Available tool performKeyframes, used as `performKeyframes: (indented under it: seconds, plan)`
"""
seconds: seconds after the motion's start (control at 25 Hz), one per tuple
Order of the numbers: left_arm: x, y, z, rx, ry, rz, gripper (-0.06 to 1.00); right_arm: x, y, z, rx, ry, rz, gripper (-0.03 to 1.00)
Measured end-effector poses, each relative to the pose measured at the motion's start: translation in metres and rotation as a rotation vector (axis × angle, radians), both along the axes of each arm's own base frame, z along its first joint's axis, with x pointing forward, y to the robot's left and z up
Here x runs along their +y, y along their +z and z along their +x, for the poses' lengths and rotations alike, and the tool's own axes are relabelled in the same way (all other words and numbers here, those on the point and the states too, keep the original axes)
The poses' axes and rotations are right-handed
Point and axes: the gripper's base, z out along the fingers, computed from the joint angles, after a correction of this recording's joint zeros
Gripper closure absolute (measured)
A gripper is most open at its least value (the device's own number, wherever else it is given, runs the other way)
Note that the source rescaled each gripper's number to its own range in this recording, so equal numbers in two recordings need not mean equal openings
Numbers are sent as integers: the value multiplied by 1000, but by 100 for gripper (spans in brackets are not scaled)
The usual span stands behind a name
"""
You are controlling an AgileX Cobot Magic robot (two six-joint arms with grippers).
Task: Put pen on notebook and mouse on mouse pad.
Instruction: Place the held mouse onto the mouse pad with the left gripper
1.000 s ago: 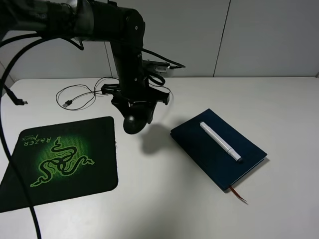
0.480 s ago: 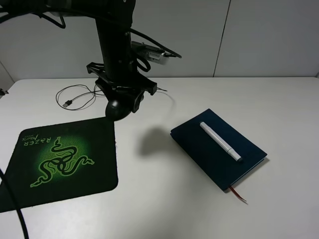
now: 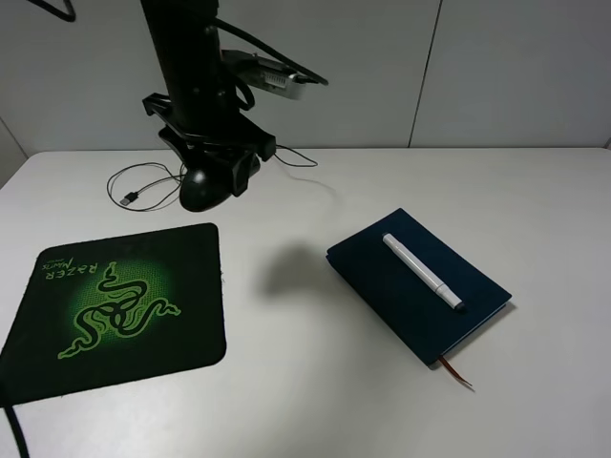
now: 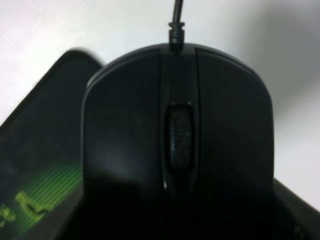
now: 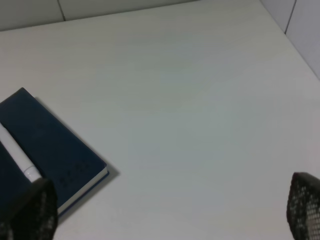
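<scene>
The black mouse (image 3: 203, 188) hangs in the air with my left gripper (image 3: 218, 164) shut on it, just beyond the far right corner of the green-logo mouse pad (image 3: 115, 301). In the left wrist view the mouse (image 4: 177, 145) fills the picture, with the pad (image 4: 40, 165) to its left. Its cable (image 3: 143, 181) trails across the table behind. The white pen (image 3: 423, 270) lies on the navy notebook (image 3: 382, 267) at the right. My right gripper (image 5: 167, 220) is open, off the notebook (image 5: 50, 145) and pen (image 5: 17, 160), with nothing between its fingers.
The cable's USB plug (image 3: 127, 198) lies on the white table behind the pad. A reddish ribbon (image 3: 458, 375) sticks out of the notebook's near end. A grey wall stands behind the table. The left arm's column rises over the far left of the table.
My left arm has carried the mouse leftward and farther back, from beside the notebook to the mouse pad's far right corner. Pen and notebook have not moved.
</scene>
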Motion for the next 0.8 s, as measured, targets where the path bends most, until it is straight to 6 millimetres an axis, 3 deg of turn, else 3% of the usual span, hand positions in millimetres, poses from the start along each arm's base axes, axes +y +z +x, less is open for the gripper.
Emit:
performKeyframes:
  seconds: [0.36, 0.8]
  plan:
    - [57, 3, -28, 54, 95, 31, 94, 0, 0, 0, 0, 0, 0, -3]
    - [76, -50, -70, 119, 106, 14, 94, 0, 0, 0, 0, 0, 0, -3]
